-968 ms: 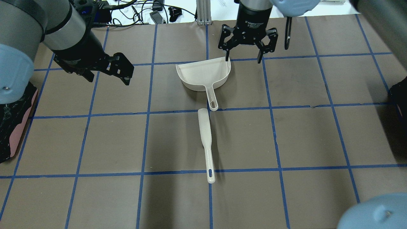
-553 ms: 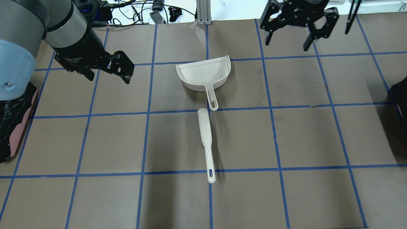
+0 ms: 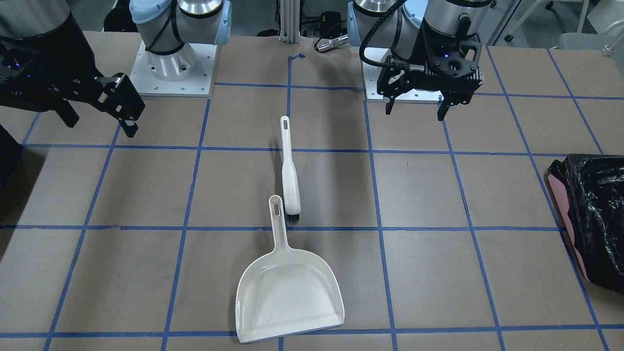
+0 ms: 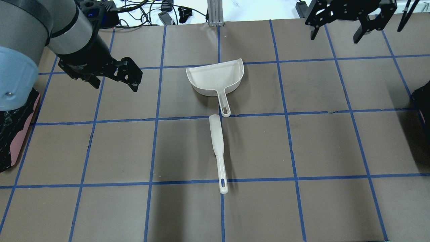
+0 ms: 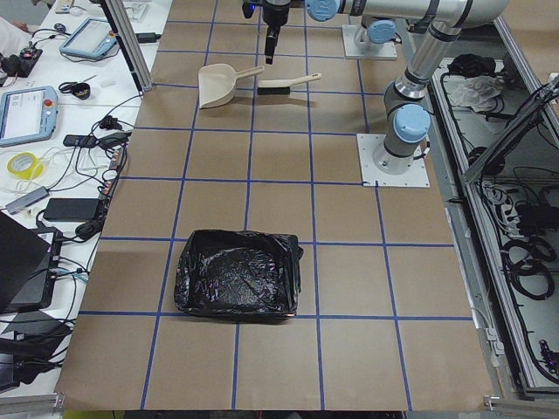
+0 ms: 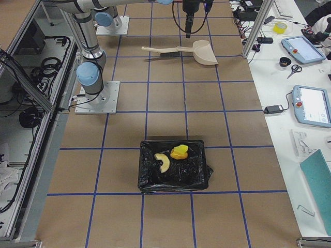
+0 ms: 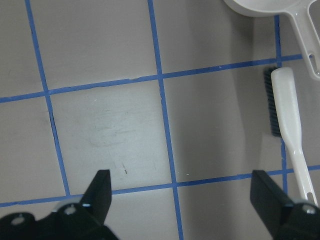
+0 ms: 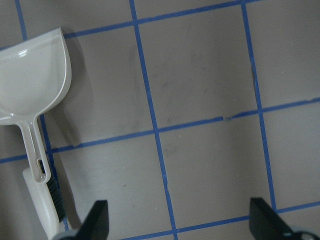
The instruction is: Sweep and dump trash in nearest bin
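Note:
Two pieces of trash, a pale curved slice [image 6: 163, 163] and a yellow wedge [image 6: 179, 151], lie inside the dark bin [image 6: 150, 183] at my right end of the table. That bin shows as a sliver in the overhead view [image 4: 424, 101]. I see no brown lump. My left gripper [image 4: 114, 84] is open and empty, high over the far-left squares; its fingertips [image 7: 97, 190] frame bare paper. My right gripper [image 4: 336, 33] is open and empty at the far right, also in its wrist view [image 8: 181, 222].
A white dustpan [image 4: 216, 79] lies at the table's middle and looks to hold nothing. A white brush [image 4: 218, 151] lies just behind its handle. A pink bin with a black bag [image 3: 590, 219] stands at my left end. Cables and tablets sit beyond the far edge.
My right gripper has left the dustpan's far right corner, moving right and away to the far right of the table. My left gripper has barely moved. Dustpan and brush stay put.

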